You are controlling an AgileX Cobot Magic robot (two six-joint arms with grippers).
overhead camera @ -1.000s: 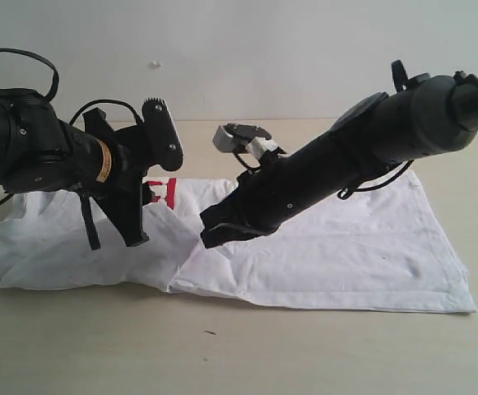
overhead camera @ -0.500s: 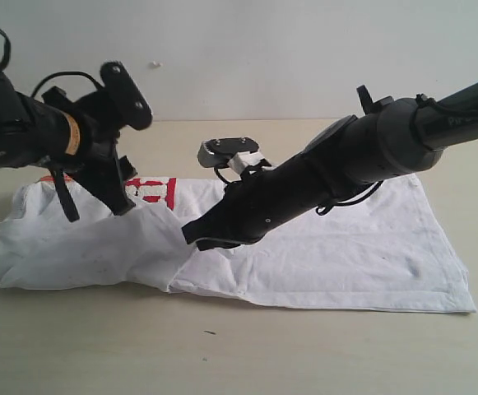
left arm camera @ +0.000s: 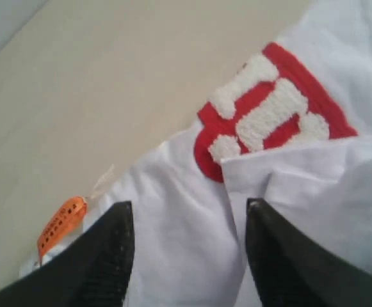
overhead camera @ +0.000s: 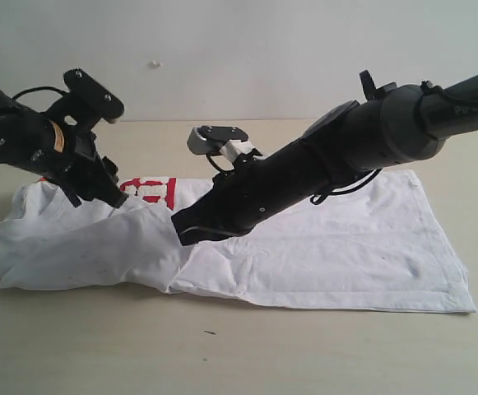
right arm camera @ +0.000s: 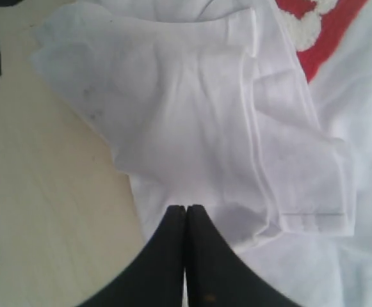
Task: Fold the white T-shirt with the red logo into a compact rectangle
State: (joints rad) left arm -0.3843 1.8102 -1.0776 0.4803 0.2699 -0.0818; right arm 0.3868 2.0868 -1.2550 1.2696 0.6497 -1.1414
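Exterior view: white T-shirt (overhead camera: 329, 255) lies long left-right; left gripper (left arm camera: 189, 214) released, right gripper (right arm camera: 186, 211) clenched.

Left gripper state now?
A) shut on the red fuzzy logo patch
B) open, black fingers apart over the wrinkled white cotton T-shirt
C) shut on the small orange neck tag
B: in the left wrist view the left gripper has its fingers apart with only the white T-shirt showing in the gap; the orange neck tag and the red logo patch lie outside it.
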